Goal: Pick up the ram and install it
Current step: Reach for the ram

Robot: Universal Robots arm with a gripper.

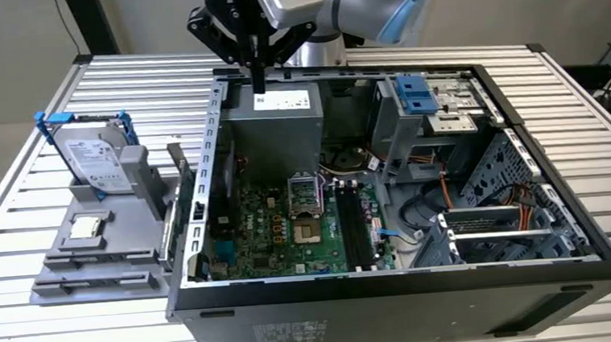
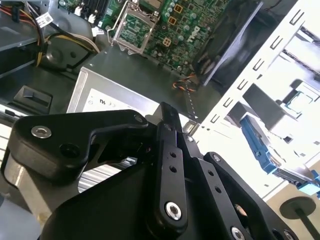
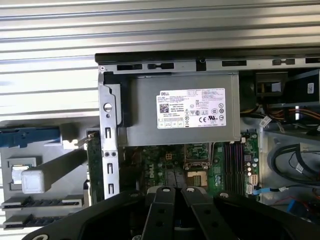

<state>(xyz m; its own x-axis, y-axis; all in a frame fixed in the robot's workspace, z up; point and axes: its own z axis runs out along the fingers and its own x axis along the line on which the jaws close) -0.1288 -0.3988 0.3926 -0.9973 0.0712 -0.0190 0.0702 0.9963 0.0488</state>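
Gripper (image 1: 260, 88) pointing down, above power supply (image 1: 276, 133)

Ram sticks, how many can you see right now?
1. The ram stands in the grey holder, just outside the computer case wall. Others may be hidden.

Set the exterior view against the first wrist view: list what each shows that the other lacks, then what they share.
The exterior view adds the arm's grey-and-blue body, the drive cage with its blue bracket and the case's near wall.

The first wrist view adds a straight-down look at the case's rear rim and its cut-outs.

Both show the pincer over the power supply, the motherboard, the hard drive in its grey holder, the square silver chip, and a slim upright board beside the case wall, likely the ram.
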